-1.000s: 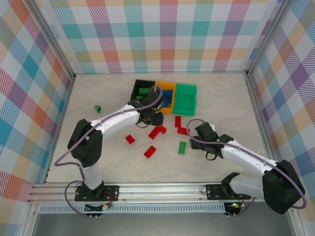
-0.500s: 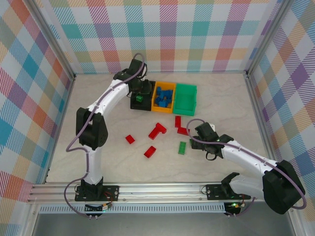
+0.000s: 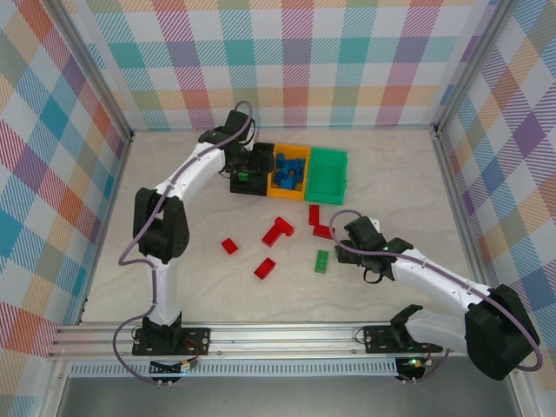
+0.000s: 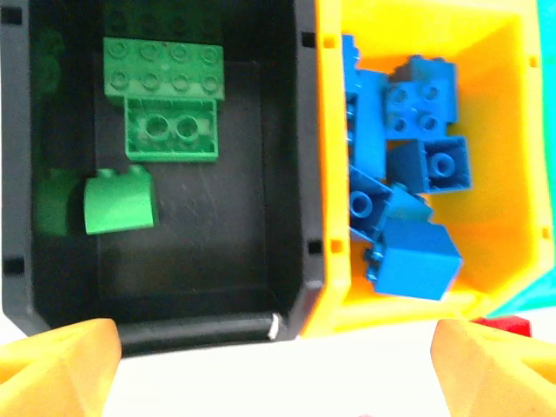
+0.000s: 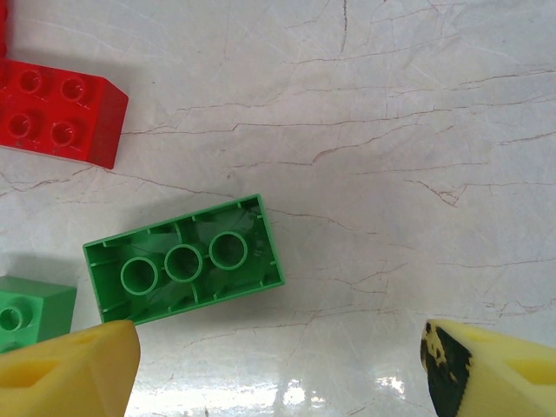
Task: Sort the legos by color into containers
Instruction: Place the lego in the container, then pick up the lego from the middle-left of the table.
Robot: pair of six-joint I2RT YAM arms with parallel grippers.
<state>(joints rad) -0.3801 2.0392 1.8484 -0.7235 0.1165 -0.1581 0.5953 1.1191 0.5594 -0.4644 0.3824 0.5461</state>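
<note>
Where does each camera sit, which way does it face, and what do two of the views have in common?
Top external: above and behind the bases, looking down on the table; the left arm and right arm show.
Left wrist: on the left arm, facing down into the black bin and orange bin; the left fingers, open, at the bottom corners.
Right wrist: on the right arm, facing down at an upturned green brick; the right fingers, open, below.
Shared: top external and left wrist both show those two bins.

Black bin [image 4: 228, 228] floor half bare; orange bin [image 4: 510, 102] loosely heaped, not brim-full.
</note>
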